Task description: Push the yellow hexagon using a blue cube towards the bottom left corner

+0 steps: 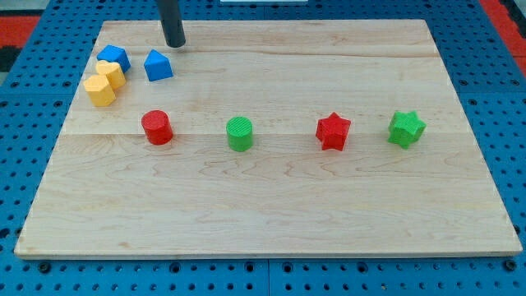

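Note:
My tip (175, 43) rests on the wooden board (271, 205) near the view's top left. It stands just above and to the right of a blue block with a sloped top (158, 66), a small gap apart. A blue cube (113, 58) lies farther left. It touches a yellow block (111, 74) just below it. A second yellow block, the hexagon (100, 90), touches the first at its lower left.
A red cylinder (156, 127), a green cylinder (240, 133), a red star (333, 131) and a green star (406, 128) lie in a row across the board's middle. A blue pegboard (25, 164) surrounds the board.

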### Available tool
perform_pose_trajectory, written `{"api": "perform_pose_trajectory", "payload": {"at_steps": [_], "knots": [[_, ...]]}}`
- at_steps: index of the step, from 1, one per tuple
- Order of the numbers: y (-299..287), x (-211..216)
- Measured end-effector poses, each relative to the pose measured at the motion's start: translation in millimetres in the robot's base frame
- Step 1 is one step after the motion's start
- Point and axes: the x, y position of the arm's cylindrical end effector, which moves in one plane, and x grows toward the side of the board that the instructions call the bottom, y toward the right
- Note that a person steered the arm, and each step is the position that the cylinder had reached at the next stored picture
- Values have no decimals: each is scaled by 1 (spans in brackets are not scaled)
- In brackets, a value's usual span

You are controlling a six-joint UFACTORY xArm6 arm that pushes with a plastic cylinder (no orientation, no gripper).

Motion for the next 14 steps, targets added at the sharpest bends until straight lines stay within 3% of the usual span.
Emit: {"api": "perform_pose_trajectory", "payload": {"at_steps": [5, 7, 10, 11, 13, 14], "knots": [[0, -19], [-56, -16], [-137, 76], [-139, 86], [-120, 59], [-109, 98]]}}
